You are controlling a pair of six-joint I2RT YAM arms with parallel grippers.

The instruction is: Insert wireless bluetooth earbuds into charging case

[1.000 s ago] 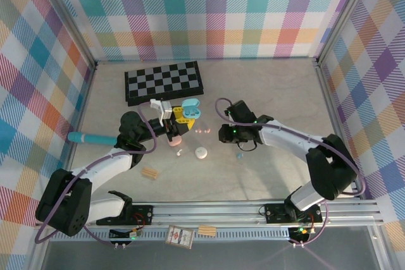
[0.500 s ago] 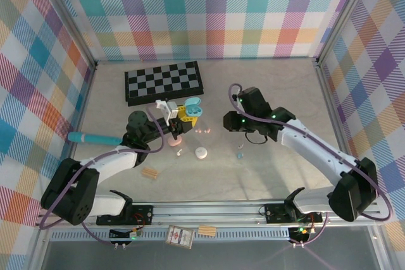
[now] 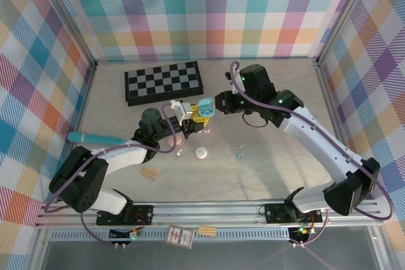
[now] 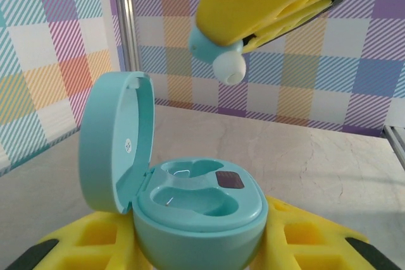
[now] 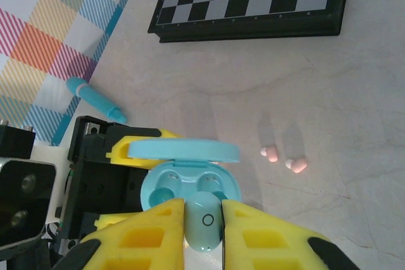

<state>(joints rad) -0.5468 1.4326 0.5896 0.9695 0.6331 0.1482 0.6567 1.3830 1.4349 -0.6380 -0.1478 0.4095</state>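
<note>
Pretty clearly a robotics lab test cell, not a home: plaid cloth walls (image 3: 209, 11) boxed in by aluminium framing (image 3: 342, 17), pale stone-look bench (image 3: 272, 175), left arm (image 3: 120, 156) and right arm (image 3: 316, 137) bolted onto a rail (image 3: 215, 208).
</note>
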